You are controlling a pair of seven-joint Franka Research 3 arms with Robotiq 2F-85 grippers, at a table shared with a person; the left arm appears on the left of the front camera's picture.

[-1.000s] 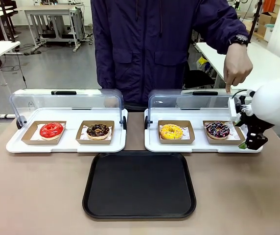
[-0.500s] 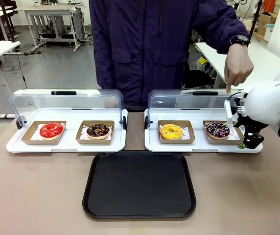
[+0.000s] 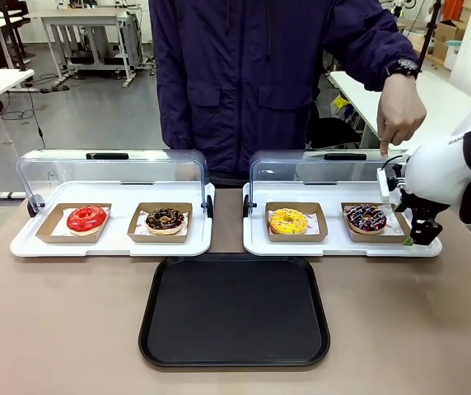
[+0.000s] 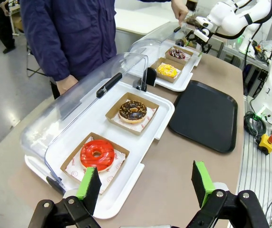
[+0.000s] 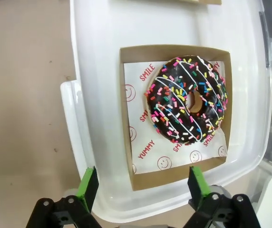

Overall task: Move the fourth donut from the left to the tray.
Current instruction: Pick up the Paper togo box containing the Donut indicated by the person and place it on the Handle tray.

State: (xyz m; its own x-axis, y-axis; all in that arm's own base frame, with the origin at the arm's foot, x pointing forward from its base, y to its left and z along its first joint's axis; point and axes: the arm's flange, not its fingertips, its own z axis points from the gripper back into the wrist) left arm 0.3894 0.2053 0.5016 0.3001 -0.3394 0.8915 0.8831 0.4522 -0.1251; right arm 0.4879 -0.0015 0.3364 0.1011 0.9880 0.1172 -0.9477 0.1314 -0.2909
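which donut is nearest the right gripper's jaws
The sprinkled chocolate donut, rightmost in the row; the open jaws of the right gripper are at the near edge of its cardboard holder.

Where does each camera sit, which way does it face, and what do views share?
Front: robot's side of the table, facing the person across it; right pincer beside the fourth donut.
Left wrist: at the table's left end, looking along the donut row; left pincer open.
Right wrist: above the fourth donut, looking down; right pincer open.
All share that donut.
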